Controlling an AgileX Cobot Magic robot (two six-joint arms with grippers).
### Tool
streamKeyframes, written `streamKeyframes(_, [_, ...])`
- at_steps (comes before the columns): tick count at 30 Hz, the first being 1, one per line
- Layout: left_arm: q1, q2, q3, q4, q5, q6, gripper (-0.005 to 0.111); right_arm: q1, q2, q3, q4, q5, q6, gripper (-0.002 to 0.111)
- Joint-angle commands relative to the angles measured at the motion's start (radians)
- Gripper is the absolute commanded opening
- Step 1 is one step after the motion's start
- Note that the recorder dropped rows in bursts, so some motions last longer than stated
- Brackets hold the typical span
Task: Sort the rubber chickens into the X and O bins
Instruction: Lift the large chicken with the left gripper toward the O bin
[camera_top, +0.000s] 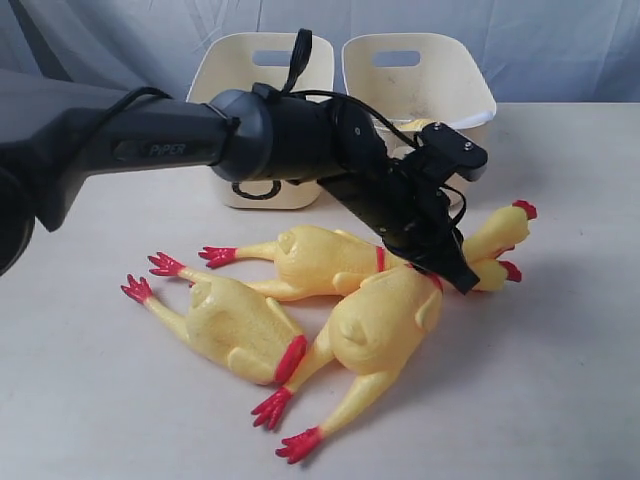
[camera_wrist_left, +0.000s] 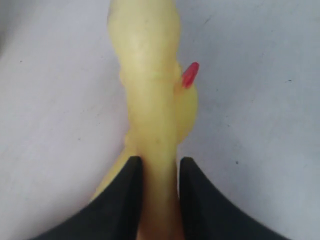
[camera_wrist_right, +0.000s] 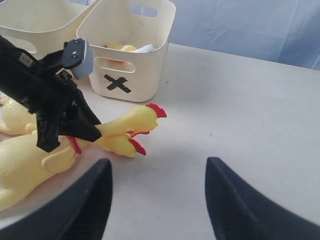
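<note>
Three rubber chickens lie on the table in front of the bins: a headless body (camera_top: 232, 325) at the left and two whole ones (camera_top: 318, 255) (camera_top: 385, 325) overlapping, their heads (camera_top: 512, 218) to the right. My left gripper (camera_top: 452, 268) reaches across and is closing on one whole chicken's neck (camera_wrist_left: 152, 115); the other head's red beak (camera_wrist_left: 190, 75) shows beside it. The X bin (camera_wrist_right: 131, 75) holds a small yellow piece (camera_wrist_right: 122, 48). The O bin (camera_top: 262, 70) stands left of it. My right gripper (camera_wrist_right: 157, 162) is open over bare table, right of the heads (camera_wrist_right: 145, 116).
The left arm's black forearm (camera_top: 140, 145) and cables cross in front of the O bin. A white item (camera_wrist_right: 146, 48) also lies in the X bin. A blue-grey curtain (camera_top: 560, 45) hangs behind the table.
</note>
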Motion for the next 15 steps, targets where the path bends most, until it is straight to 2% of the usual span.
streamKeyframes(1, [-0.002,-0.072,-0.040,0.011,0.051,-0.016,0.002,-0.004,-0.005,0.004,-0.009,-0.001,-0.006,0.053])
streamKeyframes(11, [-0.002,-0.241,-0.116,0.082,0.042,-0.121,0.002,-0.004,-0.005,0.004,-0.009,-0.001,-0.006,0.053])
streamKeyframes(15, [-0.002,-0.299,-0.142,0.200,-0.024,-0.130,0.002,-0.004,-0.005,0.004,-0.009,-0.001,-0.006,0.053])
